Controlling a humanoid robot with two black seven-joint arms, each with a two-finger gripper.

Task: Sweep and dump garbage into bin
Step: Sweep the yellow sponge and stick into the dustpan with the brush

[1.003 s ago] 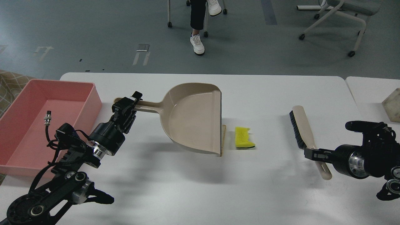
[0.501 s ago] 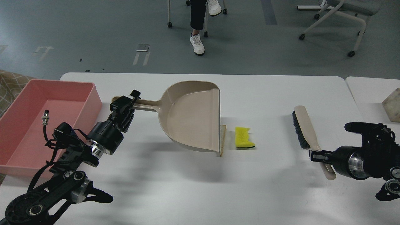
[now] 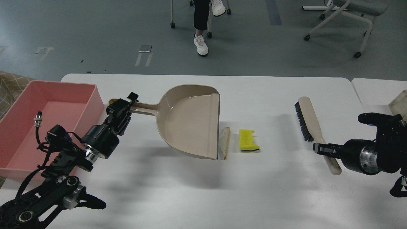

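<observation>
My left gripper (image 3: 122, 106) clamps the dustpan (image 3: 190, 121) handle, smooth beige scoop lifted | my right gripper (image 3: 321, 148) pinches the brush (image 3: 310, 122) handle, dark bristles facing left | thin beige strip (image 3: 226, 142) just beside the pan's lip | spongy yellow scrap (image 3: 248, 140) near it | shallow pink plastic bin (image 3: 47, 92) on the table (image 3: 270, 190), far left.

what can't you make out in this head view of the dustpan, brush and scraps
- Left gripper: its fingers wrap the beige plastic dustpan handle, but the contact is hidden by the gripper's own body.
- Right gripper: small and dark; finger spread on the beige long-handled brush unclear.
- Yellow sponge piece: underside hidden.
- Pink rectangular plastic tub: left end cut off by the frame edge.
</observation>
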